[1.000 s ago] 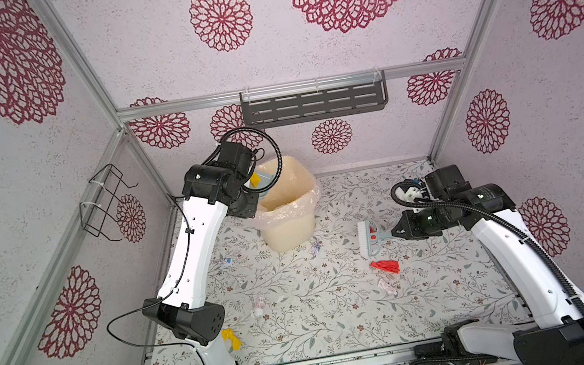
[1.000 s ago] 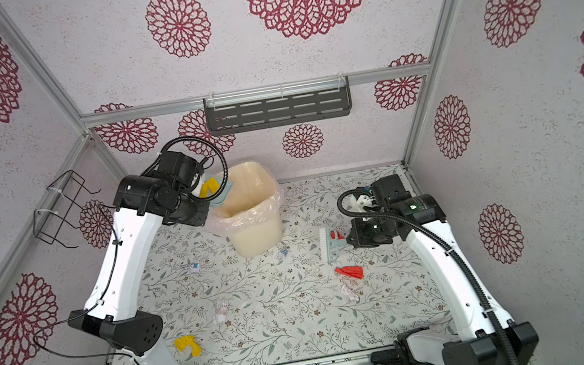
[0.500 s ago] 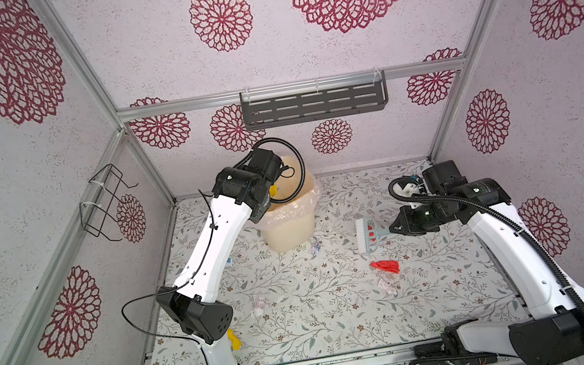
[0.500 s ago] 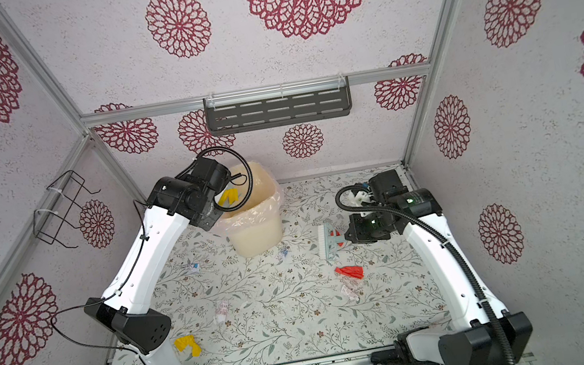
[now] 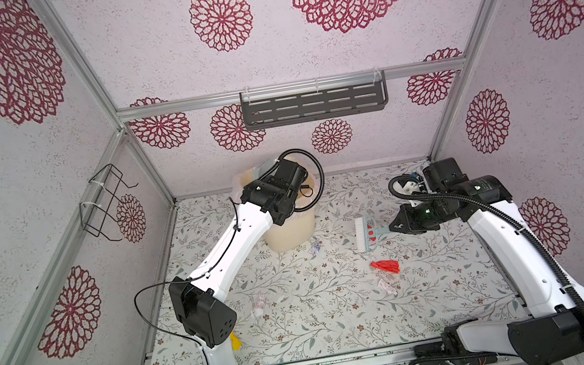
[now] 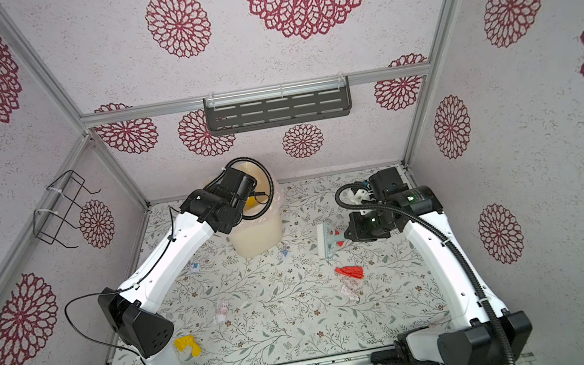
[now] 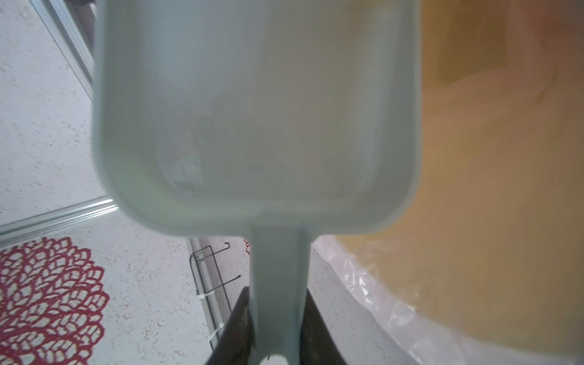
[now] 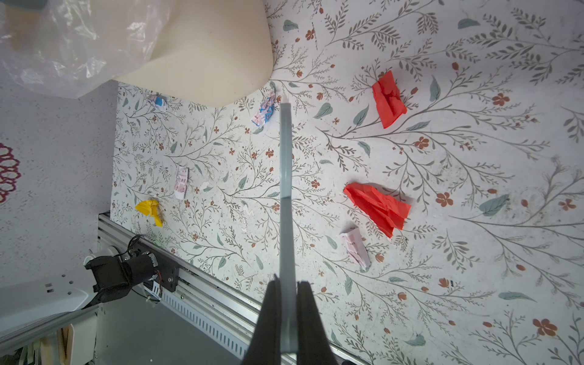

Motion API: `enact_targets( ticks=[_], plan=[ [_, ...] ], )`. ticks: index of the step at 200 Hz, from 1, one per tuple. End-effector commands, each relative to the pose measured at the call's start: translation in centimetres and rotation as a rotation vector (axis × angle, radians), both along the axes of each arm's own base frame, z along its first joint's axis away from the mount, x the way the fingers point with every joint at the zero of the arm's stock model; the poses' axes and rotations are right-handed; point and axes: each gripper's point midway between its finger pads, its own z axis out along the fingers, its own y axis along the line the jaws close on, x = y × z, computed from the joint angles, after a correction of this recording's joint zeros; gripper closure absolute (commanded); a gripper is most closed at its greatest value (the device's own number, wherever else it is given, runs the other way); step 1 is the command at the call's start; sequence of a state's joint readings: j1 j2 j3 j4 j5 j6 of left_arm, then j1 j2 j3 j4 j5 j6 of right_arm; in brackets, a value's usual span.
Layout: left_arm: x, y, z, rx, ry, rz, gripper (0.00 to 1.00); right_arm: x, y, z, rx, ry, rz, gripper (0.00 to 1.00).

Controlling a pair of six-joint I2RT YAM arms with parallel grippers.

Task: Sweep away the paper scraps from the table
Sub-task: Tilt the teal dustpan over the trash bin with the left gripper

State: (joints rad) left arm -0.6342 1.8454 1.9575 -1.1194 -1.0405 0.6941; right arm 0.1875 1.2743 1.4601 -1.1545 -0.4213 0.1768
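- My left end effector (image 7: 276, 292) is nearly closed and pinches the handle of the dustpan (image 7: 252, 110). The pan hangs over the mouth of the bin (image 5: 291, 235), which stands at the far edge of the surface (image 5: 304, 320), left of the middle.
- I judge the step in hand to be tipping the pan out into the bin. To do it well, I want the pan's lip well inside the rim and the plastic liner. It should tilt steeply enough that everything slides off, with a firm pinch so the handle cannot twist.
- The pan looks empty in the left wrist view, though that view is blurred. In a top view a yellow piece (image 6: 254, 202) shows inside the bin's mouth.
- My right end effector (image 8: 289, 281) is fully closed on the handle of the brush (image 5: 363, 235). I judge the brush to be lifted clear over the right half of the surface, with its bristle end toward the bin.
- The paper scraps (image 5: 386, 266) lie scattered on the surface, none touching either end effector.
- The big red scrap (image 8: 377, 205) lies just nearer the near edge than the brush, with a pale slip (image 8: 355, 249) just beside it.
- A second red scrap (image 8: 388, 99) lies beneath the brush head.
- Two blue-and-pink bits (image 8: 265, 110) sit at the foot of the bin.
- Another pale slip (image 5: 261, 302) lies left of the middle, and a yellow scrap (image 6: 188, 345) sits in the near-left corner, well apart from the brush.
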Motion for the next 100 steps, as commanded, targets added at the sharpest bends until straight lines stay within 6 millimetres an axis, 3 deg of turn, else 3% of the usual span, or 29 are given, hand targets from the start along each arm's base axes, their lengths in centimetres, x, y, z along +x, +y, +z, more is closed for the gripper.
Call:
enact_targets(
  ticks=[1,57,84,100],
  plan=[
    [0.0,0.6,4.2,0.017,-0.121,0.004,1.0,-0.2,-0.1,0.9,-0.002,-0.018,0.01,1.0],
    [-0.3,0.8,5.4,-0.044,-0.167,0.01,1.0,0.0,-0.2,0.5,-0.008,-0.011,0.008,1.0],
    [-1.2,-0.2,6.4,-0.224,-0.191,0.005,1.0,-0.3,-0.7,-0.3,-0.047,-0.006,0.013,1.0],
    [-2.2,-2.0,6.7,-0.362,-0.187,-0.02,1.0,-0.5,-1.8,-1.0,-0.107,0.004,-0.006,1.0]
  ],
)
